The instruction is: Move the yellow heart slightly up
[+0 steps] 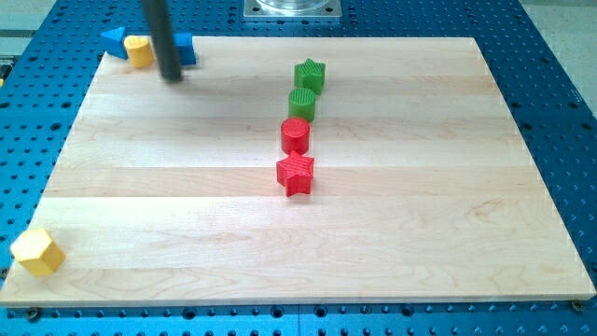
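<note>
The yellow heart (139,51) sits at the board's top-left corner, on the top edge. A blue triangle (114,40) touches it on the left. A blue block (186,48) lies to its right, partly hidden behind my rod. My tip (173,78) rests on the board just right of and slightly below the yellow heart, a small gap away from it, in front of the blue block.
A yellow pentagon-like block (37,251) sits at the bottom-left corner. A column stands at mid-board: green star (310,75), green cylinder (302,104), red cylinder (296,135), red star (296,174). The wooden board (420,233) lies on a blue perforated table.
</note>
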Controlling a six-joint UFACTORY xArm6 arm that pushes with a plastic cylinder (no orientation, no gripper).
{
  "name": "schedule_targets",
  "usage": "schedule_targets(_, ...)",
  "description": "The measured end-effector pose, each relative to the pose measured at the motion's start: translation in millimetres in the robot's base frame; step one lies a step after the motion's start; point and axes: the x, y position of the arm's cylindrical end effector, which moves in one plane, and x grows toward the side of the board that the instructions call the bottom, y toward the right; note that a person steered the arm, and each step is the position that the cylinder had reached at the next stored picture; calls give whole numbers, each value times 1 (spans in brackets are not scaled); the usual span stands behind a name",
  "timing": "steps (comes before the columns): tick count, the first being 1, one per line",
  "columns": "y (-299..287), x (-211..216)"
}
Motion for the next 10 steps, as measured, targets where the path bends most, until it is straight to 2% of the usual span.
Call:
schedule_targets(1, -92, -1)
schedule_targets(2, -75, -30)
schedule_targets(4, -40, -49)
schedule_targets(5, -42, -50)
schedule_targets(6, 2, -50)
schedule_targets(7, 4, -31)
schedule_targets(8, 6, 66)
schedule_targets(9, 53, 178)
schedule_targets(10, 10, 279)
